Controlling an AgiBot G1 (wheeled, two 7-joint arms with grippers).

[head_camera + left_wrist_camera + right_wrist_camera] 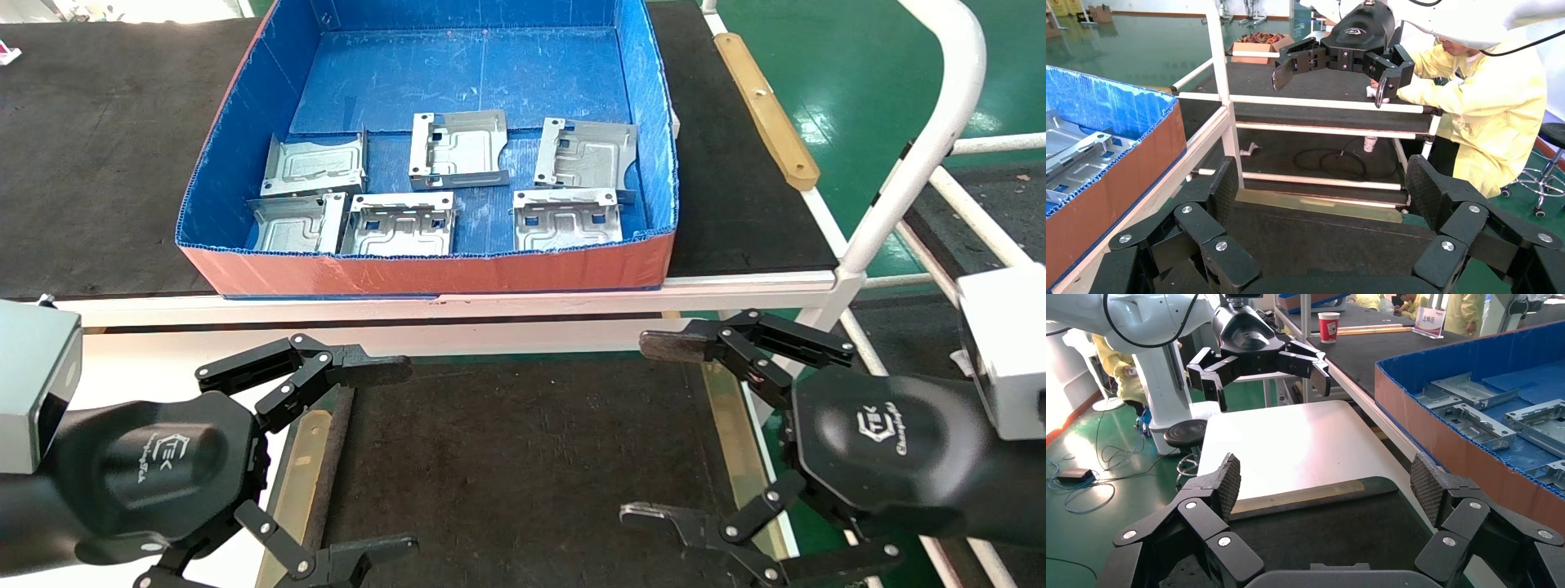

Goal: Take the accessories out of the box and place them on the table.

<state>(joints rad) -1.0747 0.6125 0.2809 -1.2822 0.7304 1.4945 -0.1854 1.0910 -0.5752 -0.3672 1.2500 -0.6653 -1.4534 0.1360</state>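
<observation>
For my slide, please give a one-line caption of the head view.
Six accessories lie in the box; open left gripper and right gripper hover above the table.

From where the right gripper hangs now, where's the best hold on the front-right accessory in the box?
Probably the front-right accessory's upturned far edge, coming straight down from above with the open right gripper: it lies flat on the box floor close to the near wall, so a side approach looks blocked.

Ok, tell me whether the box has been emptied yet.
Not emptied. The box holds all six accessories; none lie on the table.
</observation>
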